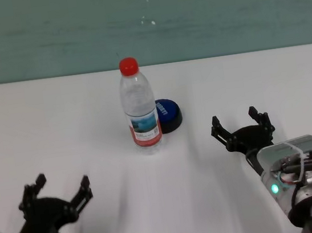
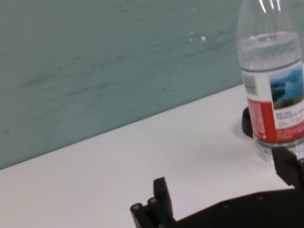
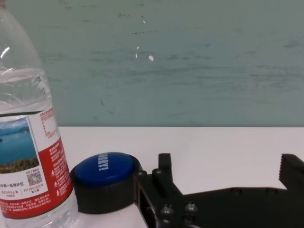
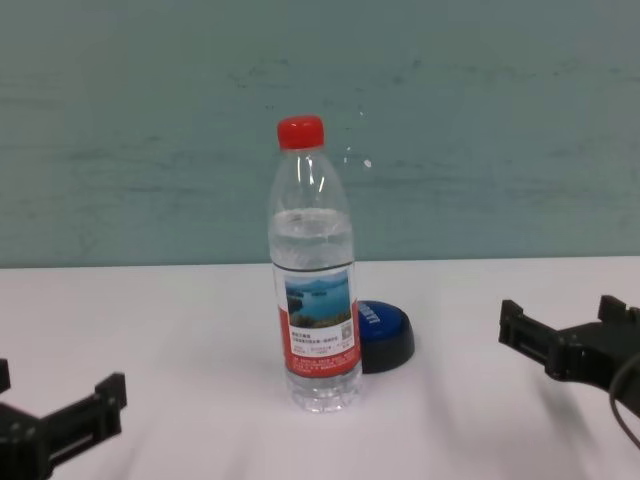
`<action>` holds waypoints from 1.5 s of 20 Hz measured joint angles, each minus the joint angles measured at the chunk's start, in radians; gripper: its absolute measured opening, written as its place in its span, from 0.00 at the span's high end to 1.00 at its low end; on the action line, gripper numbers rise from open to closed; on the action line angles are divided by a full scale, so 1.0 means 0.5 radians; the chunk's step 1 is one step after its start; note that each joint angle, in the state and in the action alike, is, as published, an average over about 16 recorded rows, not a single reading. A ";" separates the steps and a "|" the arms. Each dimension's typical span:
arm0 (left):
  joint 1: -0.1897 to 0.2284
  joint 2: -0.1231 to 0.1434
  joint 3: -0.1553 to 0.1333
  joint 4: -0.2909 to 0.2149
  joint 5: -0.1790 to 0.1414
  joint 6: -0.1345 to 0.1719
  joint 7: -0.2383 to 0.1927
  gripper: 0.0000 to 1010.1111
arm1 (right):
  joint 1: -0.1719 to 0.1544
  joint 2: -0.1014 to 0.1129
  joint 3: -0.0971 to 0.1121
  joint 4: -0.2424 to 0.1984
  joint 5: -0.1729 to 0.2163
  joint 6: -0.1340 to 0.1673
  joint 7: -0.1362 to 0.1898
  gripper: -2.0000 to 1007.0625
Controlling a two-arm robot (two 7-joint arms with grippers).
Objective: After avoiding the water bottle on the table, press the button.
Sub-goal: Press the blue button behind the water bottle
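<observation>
The water bottle (image 1: 138, 104), clear with a red cap and a lake label, stands upright on the white table (image 1: 59, 123) near the middle. The blue-topped button (image 1: 167, 114) with a black base sits just behind it to the right, partly hidden by the bottle. My right gripper (image 1: 240, 124) is open, low over the table to the right of the button and apart from it. In the right wrist view the button (image 3: 105, 180) lies just left of the fingers (image 3: 164, 173), beside the bottle (image 3: 28, 152). My left gripper (image 1: 58, 192) is open at the front left, far from both.
A teal wall (image 1: 143, 20) runs along the table's far edge. White tabletop stretches to the left of the bottle and between the two grippers. In the chest view the bottle (image 4: 314, 275) covers the left part of the button (image 4: 382, 335).
</observation>
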 joint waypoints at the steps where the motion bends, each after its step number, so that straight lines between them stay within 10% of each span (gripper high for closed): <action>1: 0.010 0.015 -0.003 0.000 0.011 -0.022 -0.020 0.01 | 0.000 0.000 0.000 0.000 0.000 0.000 0.000 0.00; 9: 0.009 0.122 -0.044 0.082 0.048 -0.259 -0.180 0.01 | 0.000 0.000 0.000 0.000 0.000 0.000 0.000 0.00; 17: -0.099 0.153 -0.064 0.220 -0.076 -0.472 -0.336 0.01 | 0.000 0.000 0.000 0.000 0.000 0.000 0.000 0.00; 30: -0.396 0.186 0.097 0.468 -0.226 -0.486 -0.522 0.01 | 0.000 0.000 0.000 0.000 0.000 0.000 0.000 0.00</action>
